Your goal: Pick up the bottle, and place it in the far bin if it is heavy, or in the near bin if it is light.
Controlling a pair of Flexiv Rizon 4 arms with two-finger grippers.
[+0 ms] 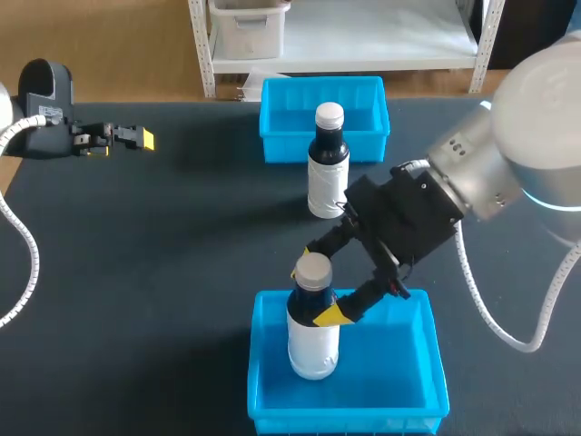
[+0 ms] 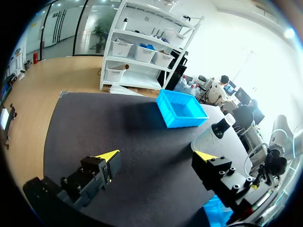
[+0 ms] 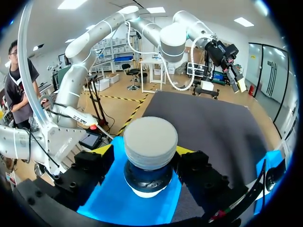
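Right gripper (image 1: 320, 282) is letting go of the bottle (image 1: 313, 341). You see a yellow-tipped finger on each side, just under the grey cap, and the right wrist view shows them opened around the neck. The bottle is upright inside the near bin (image 1: 427, 350), toward that bin's left wall. The bin sits at the near edge of the table (image 1: 136, 272), about mid-width. You can't tell whether the bottle's base is on the bin floor or hanging just above it.

My judgement on progress: the pick is done and the bottle has been carried into the near bin, so it has been treated as light. The pictures don't show weight, so you can't verify that call. What's left is opening the fingers the rest of the way and lifting clear. The release is under way.

Farther out, a second bottle (image 1: 327, 168) stands upright on the table, just in front of the far bin (image 1: 281, 136) and not in it. It's probably another one to sort.

Left gripper (image 2: 158, 156) sits at the far left edge of the table with its fingers spread wide and nothing between them, well apart from both bottles.
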